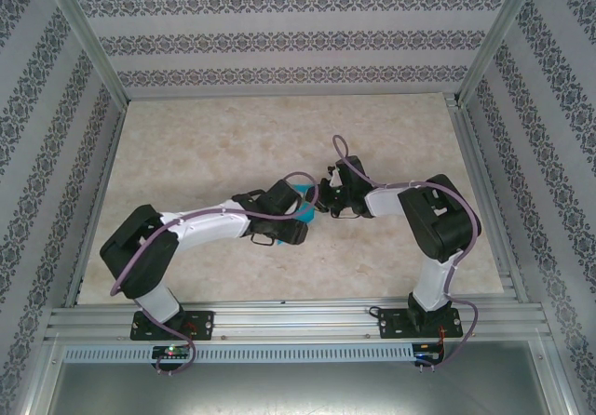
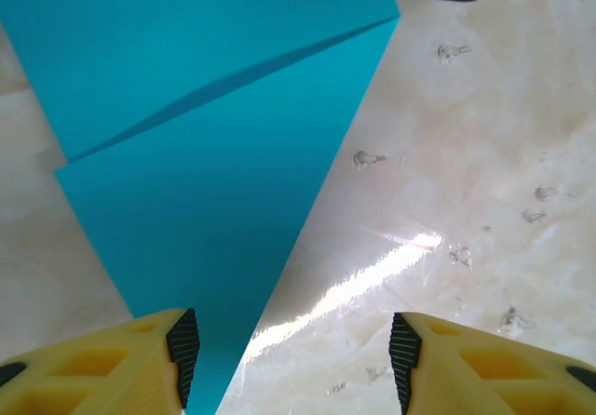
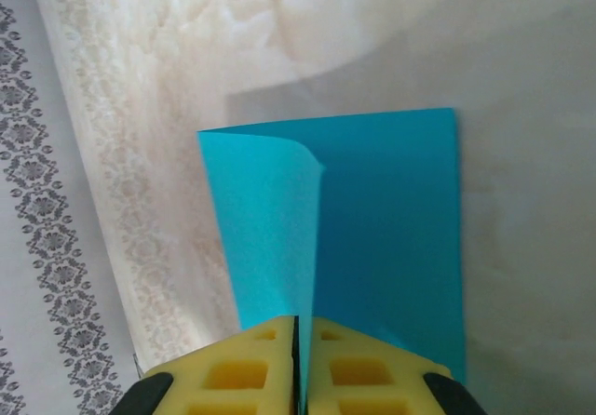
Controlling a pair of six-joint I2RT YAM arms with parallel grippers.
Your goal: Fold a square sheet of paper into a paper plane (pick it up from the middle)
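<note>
Roughly at the middle of the table, between the two arms, the sheet of paper is plain turquoise and folded over itself. One flap curls loosely beside a lengthwise crease, and the left wrist view shows a diagonal fold line. There the paper narrows toward the left gripper. The right gripper is clamped tight on one edge, the paper's long axis running straight out from it. The left gripper's jaws stand apart, gripping nothing, with the narrow end just beside one finger.
</note>
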